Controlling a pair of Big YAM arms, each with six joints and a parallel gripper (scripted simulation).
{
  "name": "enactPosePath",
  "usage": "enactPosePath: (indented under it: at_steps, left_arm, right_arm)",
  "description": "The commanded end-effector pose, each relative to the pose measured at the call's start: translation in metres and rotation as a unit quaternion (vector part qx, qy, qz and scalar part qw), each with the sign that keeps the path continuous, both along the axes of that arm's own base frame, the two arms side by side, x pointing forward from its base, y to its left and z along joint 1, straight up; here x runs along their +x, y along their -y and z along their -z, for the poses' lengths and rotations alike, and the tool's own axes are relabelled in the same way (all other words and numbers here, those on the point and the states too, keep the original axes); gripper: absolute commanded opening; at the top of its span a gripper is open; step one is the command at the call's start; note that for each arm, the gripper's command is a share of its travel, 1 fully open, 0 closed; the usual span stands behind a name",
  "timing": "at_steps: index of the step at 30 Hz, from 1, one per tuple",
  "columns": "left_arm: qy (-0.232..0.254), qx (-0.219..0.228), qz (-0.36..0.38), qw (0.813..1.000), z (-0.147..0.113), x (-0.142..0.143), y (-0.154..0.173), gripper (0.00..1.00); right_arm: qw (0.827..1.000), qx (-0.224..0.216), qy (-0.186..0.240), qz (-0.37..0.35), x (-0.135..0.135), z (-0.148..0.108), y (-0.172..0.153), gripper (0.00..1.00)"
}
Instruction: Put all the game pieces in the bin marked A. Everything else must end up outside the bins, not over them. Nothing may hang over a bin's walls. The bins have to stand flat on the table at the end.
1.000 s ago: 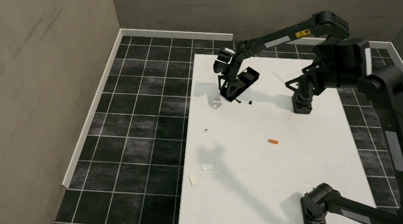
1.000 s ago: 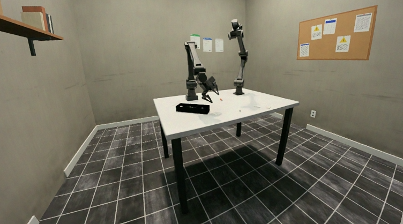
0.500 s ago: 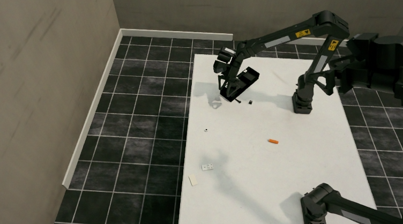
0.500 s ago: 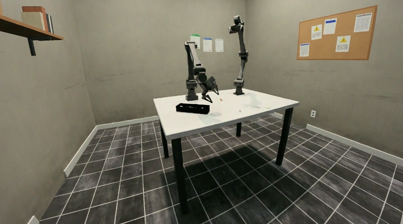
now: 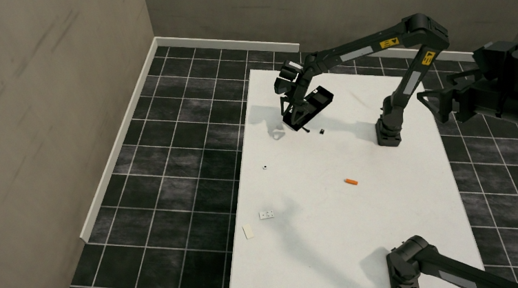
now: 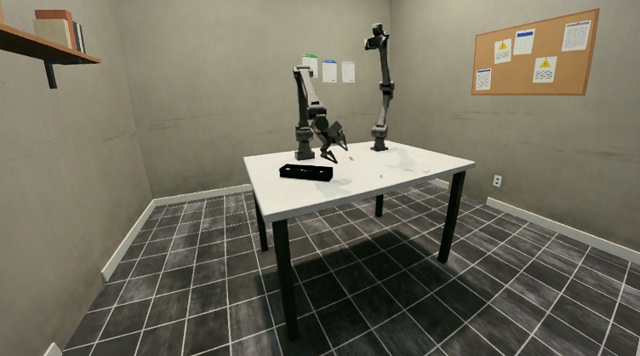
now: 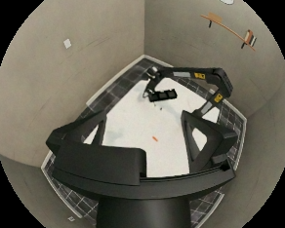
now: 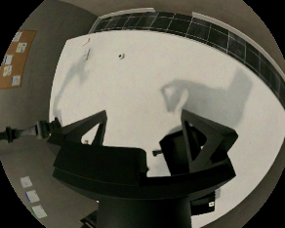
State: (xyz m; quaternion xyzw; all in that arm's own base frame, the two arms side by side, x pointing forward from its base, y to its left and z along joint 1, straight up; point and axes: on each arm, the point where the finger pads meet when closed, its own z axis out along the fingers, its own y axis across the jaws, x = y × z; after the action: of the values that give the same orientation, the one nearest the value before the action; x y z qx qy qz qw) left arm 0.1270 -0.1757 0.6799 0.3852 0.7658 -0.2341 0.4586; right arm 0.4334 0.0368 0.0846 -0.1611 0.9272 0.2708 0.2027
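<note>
A long black bin (image 5: 311, 107) stands at the table's far side; I cannot read its mark. My right gripper (image 5: 295, 116) hangs open and empty just over the bin's near end, and it also shows in the exterior view (image 6: 335, 150). A white die (image 5: 264, 167), a white domino (image 5: 266, 214) and a plain white tile (image 5: 247, 231) lie along the table's left edge. A small black piece (image 5: 322, 131) lies just in front of the bin. My left gripper (image 5: 433, 103) is open and empty, raised high above the table, far from all pieces.
An orange cylinder (image 5: 350, 181) lies mid-table, also in the left wrist view (image 7: 154, 137). A small dark screw-like thing (image 5: 306, 129) lies by the bin's near corner. The right arm's base (image 5: 388, 131) stands at the far right, the left arm's base (image 5: 403, 265) at the near right.
</note>
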Motion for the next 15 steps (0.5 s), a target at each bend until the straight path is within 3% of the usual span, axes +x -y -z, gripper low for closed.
enactPosePath:
  at_steps: [1, 15]
  left_arm:
    - [0.013, -0.012, 0.005, 1.0, -0.015, -0.0095, -0.0116, 1.0]
    - [0.014, -0.015, 0.009, 1.0, -0.018, -0.0129, -0.0142, 1.0]
  right_arm:
    - [1.0, -0.001, 0.005, 0.0, 0.0025, -0.0037, 0.0003, 1.0]
    - [1.0, -0.001, 0.005, 0.0, 0.0025, -0.0037, 0.0003, 1.0]
